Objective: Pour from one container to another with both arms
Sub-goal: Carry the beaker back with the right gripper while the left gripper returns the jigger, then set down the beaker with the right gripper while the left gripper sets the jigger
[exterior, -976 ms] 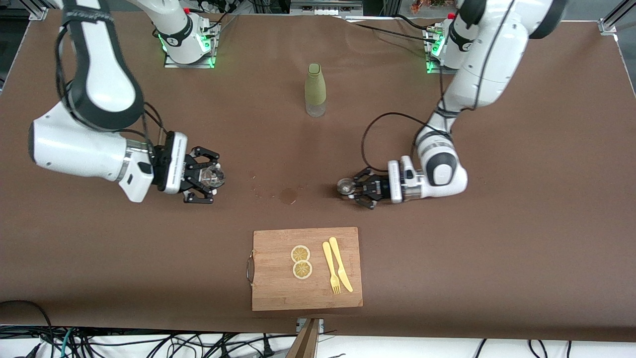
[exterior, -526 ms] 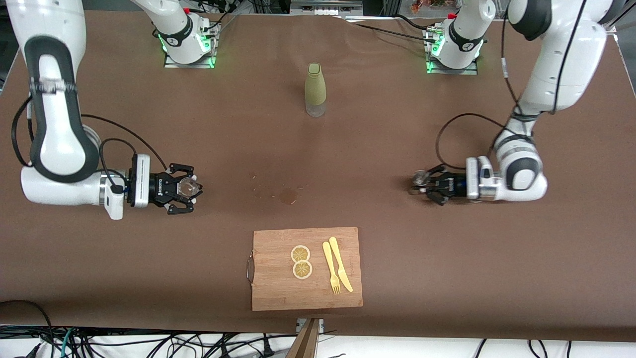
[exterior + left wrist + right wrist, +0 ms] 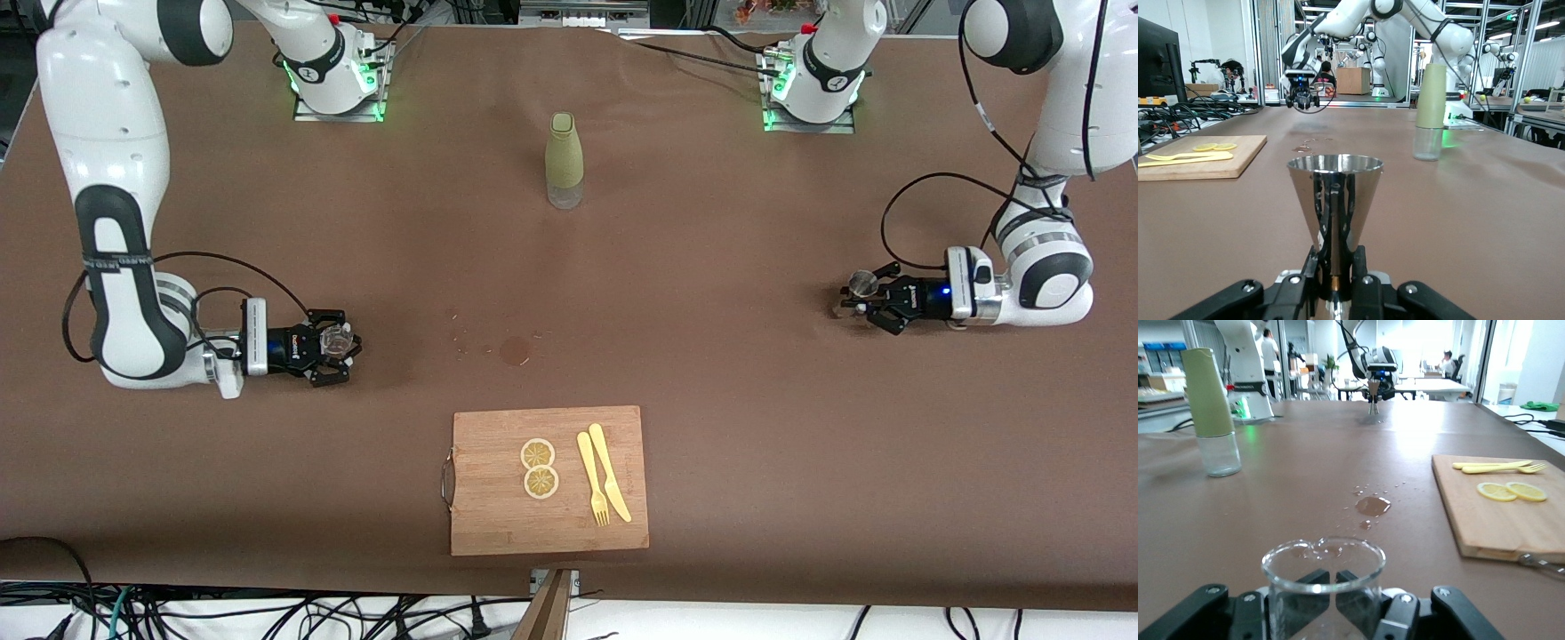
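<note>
Showing spill (image 3: 1373,506) droplets, right wrist view

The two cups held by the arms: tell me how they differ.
The metal jigger is shiny steel and cone-shaped; the glass cup is clear and round-rimmed. The jigger sits in the left claw toward the left arm's end of the table; the glass in the right claw toward the right arm's end. Both stand upright, gripped low.

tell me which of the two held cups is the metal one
The steel jigger, cone-shaped and mirror-shiny, gripped by the left pincer. The right pincer holds a clear glass beaker with a pouring lip.
</note>
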Tool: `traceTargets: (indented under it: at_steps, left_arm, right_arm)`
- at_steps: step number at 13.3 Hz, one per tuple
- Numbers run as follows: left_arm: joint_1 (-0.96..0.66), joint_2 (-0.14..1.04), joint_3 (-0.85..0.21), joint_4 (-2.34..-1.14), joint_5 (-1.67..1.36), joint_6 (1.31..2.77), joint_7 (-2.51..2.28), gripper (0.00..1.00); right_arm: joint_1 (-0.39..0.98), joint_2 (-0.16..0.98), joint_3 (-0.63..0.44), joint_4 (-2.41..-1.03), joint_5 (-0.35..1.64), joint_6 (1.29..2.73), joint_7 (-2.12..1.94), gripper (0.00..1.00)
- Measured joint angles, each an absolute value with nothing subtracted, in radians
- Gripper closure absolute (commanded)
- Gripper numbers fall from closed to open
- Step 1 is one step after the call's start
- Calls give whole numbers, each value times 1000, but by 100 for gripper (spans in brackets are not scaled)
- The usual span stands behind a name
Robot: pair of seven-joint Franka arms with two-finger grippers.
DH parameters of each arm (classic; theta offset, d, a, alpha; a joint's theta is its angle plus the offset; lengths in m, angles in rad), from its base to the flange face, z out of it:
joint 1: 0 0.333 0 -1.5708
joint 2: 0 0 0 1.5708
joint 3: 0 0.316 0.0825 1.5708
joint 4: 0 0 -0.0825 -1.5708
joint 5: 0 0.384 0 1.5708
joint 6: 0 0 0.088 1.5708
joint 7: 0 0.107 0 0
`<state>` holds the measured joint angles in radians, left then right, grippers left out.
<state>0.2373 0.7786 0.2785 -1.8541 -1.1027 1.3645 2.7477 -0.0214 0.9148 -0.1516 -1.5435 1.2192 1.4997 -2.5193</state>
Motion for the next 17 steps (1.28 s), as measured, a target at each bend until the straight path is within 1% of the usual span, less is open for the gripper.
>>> traceTargets:
  at_steps: [3, 5, 9, 12, 14, 15, 16, 17]
  left_arm:
    - [260, 786, 317, -1858, -1059, 1315, 2779, 100]
    - [269, 805, 319, -1858, -1059, 1288, 2793, 100]
    - [269, 828, 313, -1849, -1059, 1285, 2809, 100]
    - [269, 863, 313, -1824, -1059, 1285, 2814, 100]
    - [269, 884, 313, -1809, -1059, 1285, 2814, 100]
    - [269, 896, 312, -1805, -1060, 1286, 2814, 100]
    - [269, 909, 312, -1799, -1062, 1283, 2815, 92]
    - [271, 917, 313, -1790, -1064, 1272, 2815, 80]
  right_arm:
    - [-57, 1012, -152, -1514, 1306, 1458, -2545, 96]
    - [-68, 1027, -162, -1502, 1357, 1458, -2546, 96]
    - [-74, 1033, -209, -1500, 1458, 1478, -2618, 96]
    - [-75, 1075, -211, -1502, 1520, 1486, -2673, 96]
    - [-75, 1091, -211, -1503, 1538, 1486, -2683, 88]
    - [-75, 1091, -211, -1503, 1538, 1486, -2683, 73]
    - [-75, 1091, -212, -1503, 1538, 1486, -2683, 58]
    - [-75, 1091, -212, -1503, 1540, 1489, -2682, 46]
